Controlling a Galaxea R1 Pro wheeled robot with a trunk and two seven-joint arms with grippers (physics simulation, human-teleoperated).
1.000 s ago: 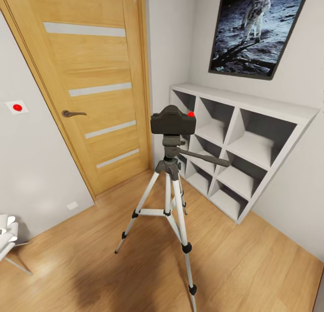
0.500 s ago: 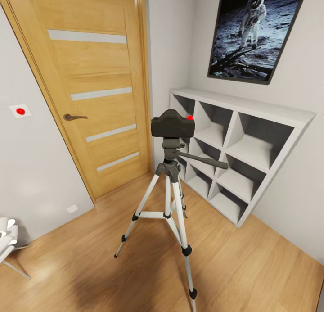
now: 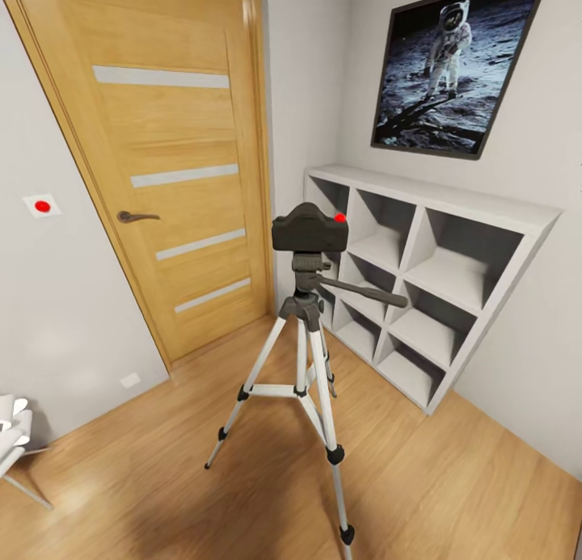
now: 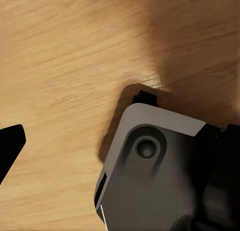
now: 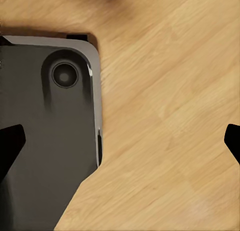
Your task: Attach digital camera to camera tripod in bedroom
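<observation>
In the head view the digital camera [image 3: 309, 227], a chunky black body with a red dot at its top right corner, sits on the head of the camera tripod [image 3: 303, 358]. The tripod stands on the wood floor with its silver legs spread, and its pan handle [image 3: 364, 292] points right toward the shelves. In the left wrist view my left gripper [image 4: 120, 141] hangs open over the floor, with one black fingertip [image 4: 10, 146] at the edge. My right gripper [image 5: 122, 141] is open too, its dark fingertips [image 5: 10, 141] far apart over bare planks.
A wooden door [image 3: 170, 164] is shut behind the tripod at the left. White cube shelves [image 3: 428, 261] stand along the right wall under an astronaut poster [image 3: 453, 67]. A white wall plate with a red dot [image 3: 40, 206] and a white chair [image 3: 12, 431] are at the left. My grey base [image 5: 50, 126] shows below the grippers.
The whole head picture has slid slightly downward, so the view has moved. The camera stays on the tripod, which has not shifted on the floor.
</observation>
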